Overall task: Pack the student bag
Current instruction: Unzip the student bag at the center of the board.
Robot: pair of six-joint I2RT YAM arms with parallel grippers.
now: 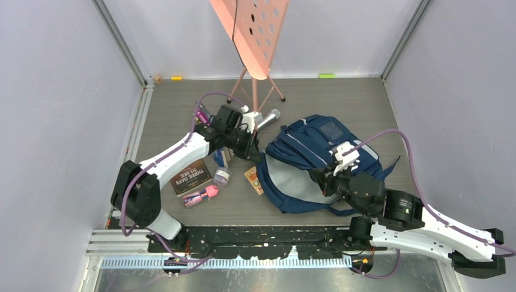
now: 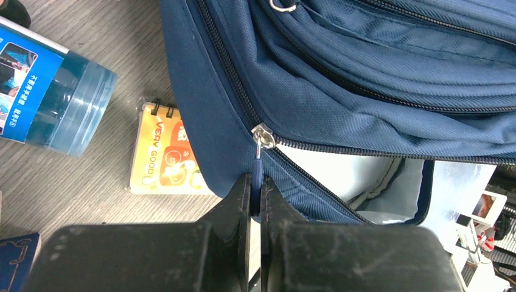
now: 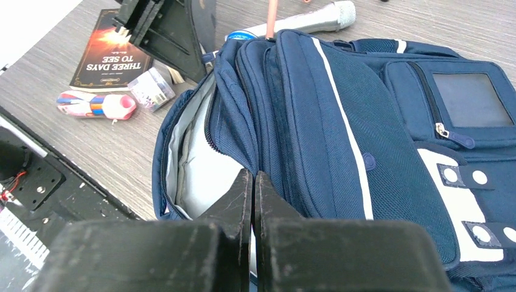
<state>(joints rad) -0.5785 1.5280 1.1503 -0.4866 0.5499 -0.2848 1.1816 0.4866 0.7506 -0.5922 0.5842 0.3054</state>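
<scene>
Left claw (image 2: 256, 182) is clamped on the zipper pull (image 2: 258, 165), jaws nipped on the blue tab just below the slider. So you're in the unzip step, not loading yet. On the left half of the table (image 1: 341, 97), the book (image 1: 190, 176), small jar (image 1: 221, 177) and notepad (image 2: 164, 152) wait unpacked, with the notepad tight against the bag's left rim. The student bag (image 1: 316, 152) lies right of centre, front pockets up. Its main compartment gapes toward the near edge, grey lining showing. Right claw (image 3: 253, 182) sits at the mouth's rim with fingers fully together; I can't tell if it has fabric pinched. For the next move, I'd drag the pull along the teeth line, low and straight. Confirm the right side actually anchors the rim, or the whole bag may slide.
</scene>
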